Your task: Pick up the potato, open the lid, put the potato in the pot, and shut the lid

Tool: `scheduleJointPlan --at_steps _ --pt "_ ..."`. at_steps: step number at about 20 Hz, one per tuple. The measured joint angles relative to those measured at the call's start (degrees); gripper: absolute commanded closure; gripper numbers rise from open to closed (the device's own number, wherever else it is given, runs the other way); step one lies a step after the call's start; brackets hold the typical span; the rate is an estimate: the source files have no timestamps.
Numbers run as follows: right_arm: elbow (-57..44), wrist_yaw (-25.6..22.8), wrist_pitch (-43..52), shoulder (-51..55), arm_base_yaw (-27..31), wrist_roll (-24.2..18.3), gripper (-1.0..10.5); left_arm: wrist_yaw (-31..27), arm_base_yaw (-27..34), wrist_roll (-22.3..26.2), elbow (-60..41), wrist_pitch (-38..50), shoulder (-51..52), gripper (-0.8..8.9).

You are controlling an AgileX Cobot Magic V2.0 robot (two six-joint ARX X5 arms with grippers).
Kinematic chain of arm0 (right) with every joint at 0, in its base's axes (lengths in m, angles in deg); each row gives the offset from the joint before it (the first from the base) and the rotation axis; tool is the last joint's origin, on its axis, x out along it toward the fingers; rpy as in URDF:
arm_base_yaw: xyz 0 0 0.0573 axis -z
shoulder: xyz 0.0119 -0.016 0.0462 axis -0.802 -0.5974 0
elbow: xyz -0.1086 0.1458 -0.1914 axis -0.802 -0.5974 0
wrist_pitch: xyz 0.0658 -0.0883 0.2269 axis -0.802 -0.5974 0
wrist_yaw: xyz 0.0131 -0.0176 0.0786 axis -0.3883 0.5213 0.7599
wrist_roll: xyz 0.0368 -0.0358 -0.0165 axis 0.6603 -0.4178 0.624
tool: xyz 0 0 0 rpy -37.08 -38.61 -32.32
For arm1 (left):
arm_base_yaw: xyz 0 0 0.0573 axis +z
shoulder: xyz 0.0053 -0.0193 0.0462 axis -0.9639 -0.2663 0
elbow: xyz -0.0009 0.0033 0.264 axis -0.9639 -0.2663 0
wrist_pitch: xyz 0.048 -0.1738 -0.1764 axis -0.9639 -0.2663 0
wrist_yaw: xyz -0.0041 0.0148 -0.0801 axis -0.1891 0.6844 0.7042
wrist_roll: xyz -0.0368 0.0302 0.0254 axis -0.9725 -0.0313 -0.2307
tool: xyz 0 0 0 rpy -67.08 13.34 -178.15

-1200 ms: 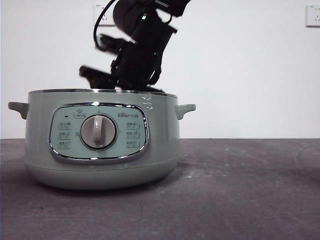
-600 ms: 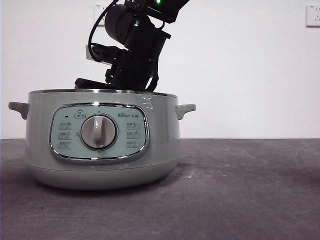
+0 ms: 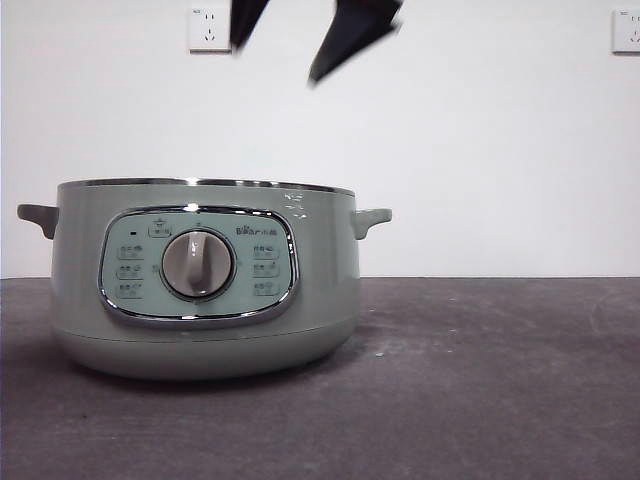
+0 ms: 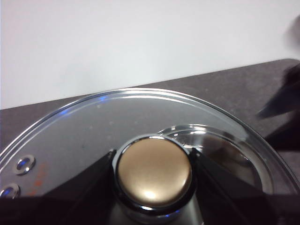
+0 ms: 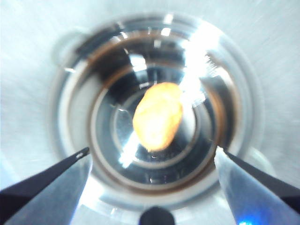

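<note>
The pale green pot [image 3: 205, 275] stands on the left half of the table with no lid on it. Seen from above in the right wrist view, the orange-brown potato [image 5: 158, 116] lies on the shiny bottom of the pot [image 5: 61, 108]. My right gripper [image 5: 152, 151] hangs open straight above the pot's mouth and holds nothing. In the front view its two black fingertips [image 3: 355, 35] show at the top edge. The glass lid [image 4: 93, 131] is out of the front view. My left gripper [image 4: 152, 176] is shut on the lid's round knob [image 4: 153, 171] and holds the lid over the table.
The dark table [image 3: 480, 380] stretches to the right of the pot. Two wall sockets [image 3: 208, 28] [image 3: 627, 30] sit high on the white wall behind. A blurred dark shape [image 4: 286, 108] shows beside the lid in the left wrist view.
The black arm that reached low over the pot's rim has risen. Only its fingertips remain at the top of the front view.
</note>
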Motion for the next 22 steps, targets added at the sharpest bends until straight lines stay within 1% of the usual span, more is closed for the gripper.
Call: scheduleJointPlan --at_steps 2,5,10,14,17,22 --pt "0.00 0.00 -2.03 5.40 0.09 0.44 5.1 1.27 0.00 0.00 0.00 3.06 -4.90 8.22" --pt "0.00 -0.17 -5.09 12.26 0.07 0.83 5.1 6.97 0.04 -0.09 0.00 7.96 -13.55 8.22" --pt "0.00 -4.31 -9.84 19.87 0.07 2.56 5.1 14.12 -0.04 -1.53 0.00 17.70 -27.65 8.22" --pt "0.00 -8.57 -13.14 22.84 0.07 3.17 5.1 14.60 -1.27 -2.64 0.00 23.54 -36.00 8.22" --pt "0.00 -8.76 -13.99 23.32 0.07 3.93 5.1 14.58 -1.57 -2.93 0.00 26.93 -39.41 8.22" --pt "0.00 -8.76 -14.03 23.32 0.07 4.33 5.1 14.56 -1.57 -3.04 0.00 26.18 -40.96 8.22"
